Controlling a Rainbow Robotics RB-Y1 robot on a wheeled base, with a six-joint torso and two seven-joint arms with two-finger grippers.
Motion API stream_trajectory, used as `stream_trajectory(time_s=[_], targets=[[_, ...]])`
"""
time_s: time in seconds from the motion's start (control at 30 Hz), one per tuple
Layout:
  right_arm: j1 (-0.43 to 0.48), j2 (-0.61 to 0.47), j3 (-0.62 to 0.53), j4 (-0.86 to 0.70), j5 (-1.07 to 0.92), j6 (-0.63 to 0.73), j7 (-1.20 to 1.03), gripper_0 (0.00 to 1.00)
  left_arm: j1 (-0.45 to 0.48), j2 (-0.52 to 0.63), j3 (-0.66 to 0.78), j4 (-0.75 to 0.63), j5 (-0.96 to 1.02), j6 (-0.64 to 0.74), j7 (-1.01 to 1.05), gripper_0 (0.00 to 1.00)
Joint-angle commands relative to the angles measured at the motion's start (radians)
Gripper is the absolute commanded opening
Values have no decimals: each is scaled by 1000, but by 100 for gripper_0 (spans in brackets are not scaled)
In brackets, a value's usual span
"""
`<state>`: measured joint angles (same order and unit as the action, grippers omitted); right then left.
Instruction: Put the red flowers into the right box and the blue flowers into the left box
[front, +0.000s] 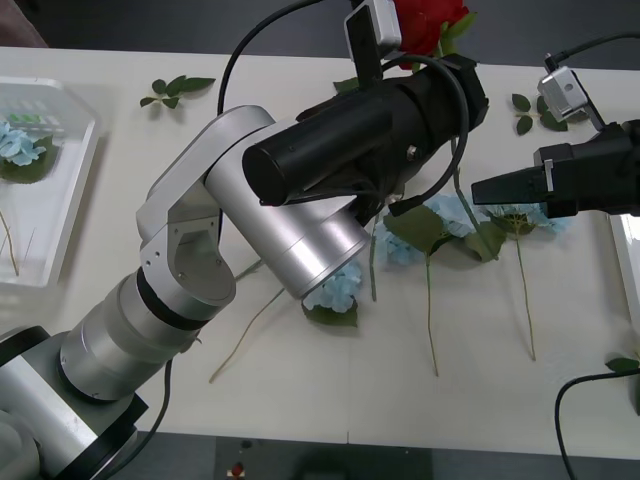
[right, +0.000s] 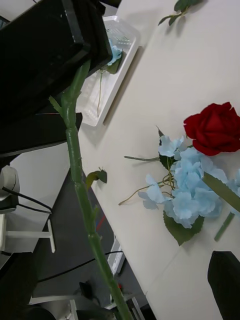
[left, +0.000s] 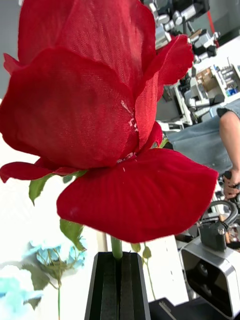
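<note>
While clamped, left hand (left: 119, 280) lifts red rose (left: 100, 115).

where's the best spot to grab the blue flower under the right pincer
Grip the bare green stem below the leaves, bringing the right pincer straight down from above with its jaws across the stem. The blue flower lies flat on the table, its thin, straight stem pointing toward the robot; its head looks soft and bulky.

You had a woven-cloth red rose (left: 100, 115) clamped in the matt black left hand (left: 117, 285), over a smooth matt cream surface (front: 400, 420).
</note>
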<state>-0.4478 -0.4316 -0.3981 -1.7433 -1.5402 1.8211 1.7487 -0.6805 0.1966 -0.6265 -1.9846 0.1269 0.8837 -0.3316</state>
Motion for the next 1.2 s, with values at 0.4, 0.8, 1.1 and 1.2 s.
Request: stream_trajectory(time_s=[0.4,0.8,1.1,1.2], targets=[[-38,42,42,-30,-9,-54,-44,0,-34,-14,2,-53,-36,-11,62,0],[-38,56,45,-30,-8,-71,-55,0,-34,-14,2,-53,-52,-12,77,0],[-40,56,45,-30,-8,-71,-54,0,-34,-16,1,-51,-67,-26,80,0],[-38,56,42,-30,-8,-71,-52,0,-19,-14,-9,-53,-84,-37,79,50]])
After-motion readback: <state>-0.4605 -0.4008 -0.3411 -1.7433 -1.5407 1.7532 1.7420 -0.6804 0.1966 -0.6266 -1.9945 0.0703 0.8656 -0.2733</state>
